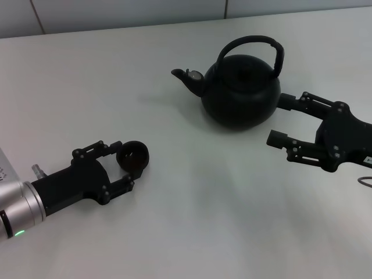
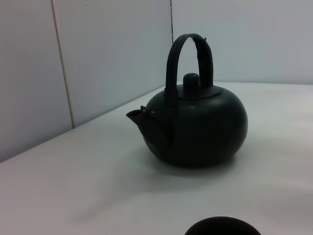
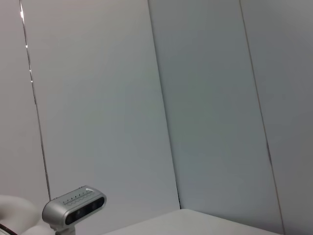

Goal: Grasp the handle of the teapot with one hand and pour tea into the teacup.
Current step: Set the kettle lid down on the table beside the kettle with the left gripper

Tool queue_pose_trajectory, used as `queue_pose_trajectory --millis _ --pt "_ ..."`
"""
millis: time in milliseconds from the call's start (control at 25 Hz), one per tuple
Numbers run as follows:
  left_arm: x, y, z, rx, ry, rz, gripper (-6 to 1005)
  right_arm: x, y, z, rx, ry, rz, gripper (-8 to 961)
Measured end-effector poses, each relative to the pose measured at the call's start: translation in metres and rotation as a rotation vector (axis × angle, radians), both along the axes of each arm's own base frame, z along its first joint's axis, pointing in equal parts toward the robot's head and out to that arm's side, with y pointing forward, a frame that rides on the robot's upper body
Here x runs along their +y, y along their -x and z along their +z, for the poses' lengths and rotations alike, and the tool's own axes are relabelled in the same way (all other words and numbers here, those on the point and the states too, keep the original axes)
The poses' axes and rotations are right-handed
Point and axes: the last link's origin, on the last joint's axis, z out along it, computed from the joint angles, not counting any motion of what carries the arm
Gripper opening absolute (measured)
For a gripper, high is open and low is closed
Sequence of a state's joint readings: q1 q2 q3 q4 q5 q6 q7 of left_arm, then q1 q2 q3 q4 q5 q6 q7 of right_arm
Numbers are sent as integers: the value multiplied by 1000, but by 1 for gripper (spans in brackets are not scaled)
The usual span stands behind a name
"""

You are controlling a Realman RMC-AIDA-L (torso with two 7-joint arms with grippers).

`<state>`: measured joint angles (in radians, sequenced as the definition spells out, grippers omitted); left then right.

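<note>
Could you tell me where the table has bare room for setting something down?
The widest free patch lies between the teacup at the left gripper and the teapot. The table is also bare behind the cup. It is crowded beside the teapot, where the open right gripper sits close.

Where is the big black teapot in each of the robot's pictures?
Head view: the teapot sits on the white table, upper middle, spout pointing toward the robot's left, just beside the right gripper.
Left wrist view: it fills the middle, its arched handle on top.
Right wrist view: not in it; only wall panels and a grey device show.
Shared landmark: the teacup, whose rim peeks in at the left wrist picture's edge.
</note>
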<state>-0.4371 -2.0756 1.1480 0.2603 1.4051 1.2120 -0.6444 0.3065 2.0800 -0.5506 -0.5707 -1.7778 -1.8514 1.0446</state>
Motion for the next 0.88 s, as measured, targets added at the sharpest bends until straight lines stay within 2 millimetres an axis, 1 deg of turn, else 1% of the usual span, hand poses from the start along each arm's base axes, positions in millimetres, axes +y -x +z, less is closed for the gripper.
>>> queue_pose_trajectory --millis 880 --pt "-4 3 0 3 7 5 696 2 2 0 0 1 8 790"
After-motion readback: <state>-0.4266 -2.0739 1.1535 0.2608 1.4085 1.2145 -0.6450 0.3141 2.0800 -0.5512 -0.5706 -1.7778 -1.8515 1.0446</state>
